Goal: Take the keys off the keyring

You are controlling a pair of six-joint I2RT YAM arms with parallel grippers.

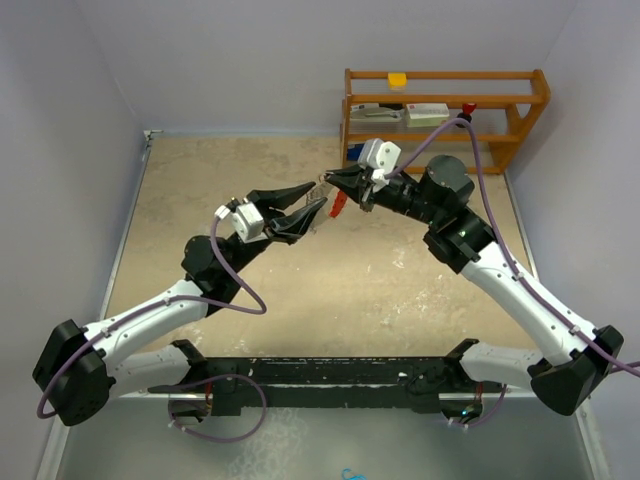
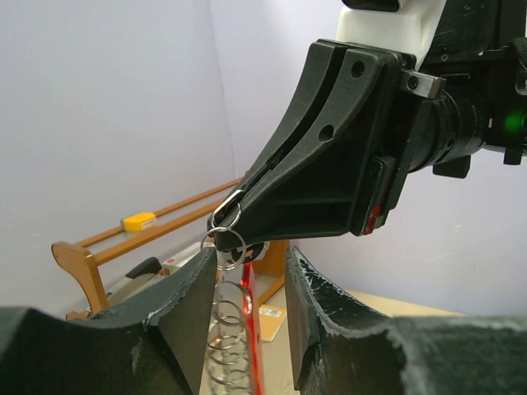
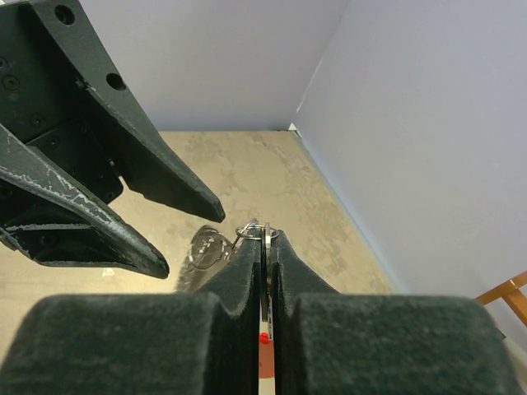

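Observation:
My right gripper (image 1: 330,178) is held above the table, shut on a thin silver key (image 3: 265,263) whose edge shows between its pads. Small split rings (image 2: 226,216) stick out at its tip. From them hangs the keyring (image 2: 229,329), a chain of silvery loops beside a red strip (image 2: 250,329); its red part (image 1: 338,205) dangles below the jaws. My left gripper (image 1: 321,192) faces the right one, open. Its fingers (image 2: 189,313) stand on either side of the hanging keyring, and the loops lie close to the left finger. The loops (image 3: 202,247) also show beside the right jaws.
A wooden shelf (image 1: 445,110) stands at the back right with a yellow block (image 1: 398,78) and boxes on it. A small label card (image 2: 273,317) lies on the sandy tabletop (image 1: 250,290). Pale walls close in the back and both sides.

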